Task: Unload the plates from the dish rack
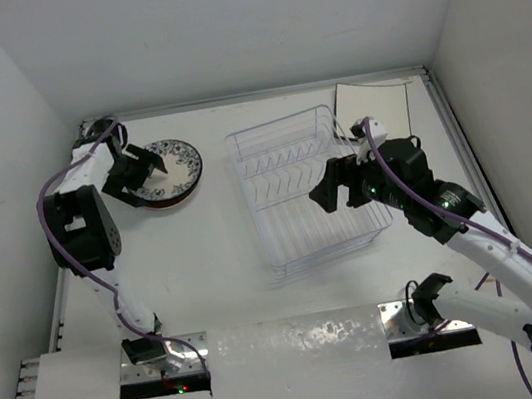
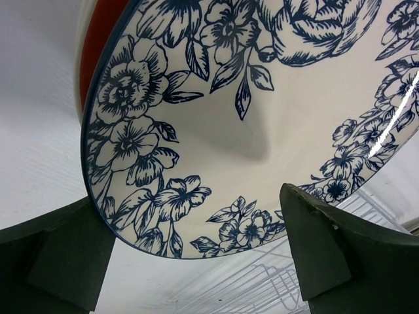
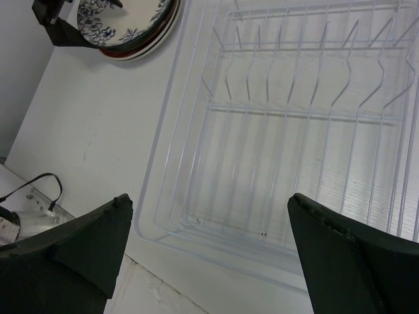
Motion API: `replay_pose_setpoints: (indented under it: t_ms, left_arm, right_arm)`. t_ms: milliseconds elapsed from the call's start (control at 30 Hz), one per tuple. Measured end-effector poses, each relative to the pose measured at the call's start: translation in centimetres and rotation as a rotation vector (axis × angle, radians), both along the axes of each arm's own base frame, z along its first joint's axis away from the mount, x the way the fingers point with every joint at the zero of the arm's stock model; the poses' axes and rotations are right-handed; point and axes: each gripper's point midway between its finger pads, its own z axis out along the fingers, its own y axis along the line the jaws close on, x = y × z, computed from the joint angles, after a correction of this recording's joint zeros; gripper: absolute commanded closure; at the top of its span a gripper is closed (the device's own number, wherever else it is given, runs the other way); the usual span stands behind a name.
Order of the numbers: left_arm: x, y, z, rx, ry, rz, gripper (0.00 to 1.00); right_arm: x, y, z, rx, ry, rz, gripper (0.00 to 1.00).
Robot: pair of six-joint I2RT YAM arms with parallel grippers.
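I am hovering my left hand [image 1: 143, 173] over the stack of round plates [image 1: 180, 168] lying on the bench [image 1: 205, 260] well to the left of the dish rack [image 1: 285, 257]. Its fingers [image 2: 327, 255] are spread apart, gripping nothing. The white plate with dark floral print [image 2: 262, 131] is lying face up on top of that stack, and a red rim [image 2: 98, 39] is showing beneath its edge. I am poising my right hand [image 3: 209, 196] above the right part of the dish rack, fingers wide apart and clamping nothing, with the rack's wire floor and upright prongs [image 3: 308, 78] showing between them. A square white plate [image 1: 373, 107] is sitting on the bench just behind the rack's far right corner.
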Motion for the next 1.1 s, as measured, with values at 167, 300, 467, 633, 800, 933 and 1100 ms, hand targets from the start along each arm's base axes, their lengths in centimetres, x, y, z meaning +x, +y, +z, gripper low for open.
replay_pose_setpoints:
  t_ms: [167,300,467,633,800,933,1100]
  left_arm:
    - [0.3,0.8,-0.2,0.04,0.036,0.003,0.0]
    - [0.2,1.8,-0.9,0.088,0.077,0.006,0.0]
    - [-0.3,2.4,-1.3,0.123,0.116,-0.003,0.0]
    - [-1.4,3.2,-1.6,0.173,0.16,-0.018,0.0]
    - [-2.3,4.7,-1.2,0.235,0.167,-0.006,0.0]
    - [-3.4,5.8,1.5,0.294,0.113,-0.002,0.0]
    - [-4.5,5.8,8.8,0.369,-0.168,-0.058,0.0]
  right_arm:
    - [0.0,0.0,-0.1,-0.001,0.003,0.001,0.01]
    - [-0.1,-0.1,-0.2,-0.005,0.008,0.001,0.01]
    - [-0.2,-0.1,-0.3,-0.007,0.012,0.001,0.01]
    - [-0.2,-0.1,-0.3,-0.007,0.013,0.001,0.01]
    - [-0.2,-0.2,-0.2,-0.011,0.008,0.003,0.01]
    - [-0.2,-1.1,-0.8,-0.065,0.003,-0.014,0.01]
    - [0.1,-3.9,-1.4,-0.184,-0.022,-0.101,0.01]
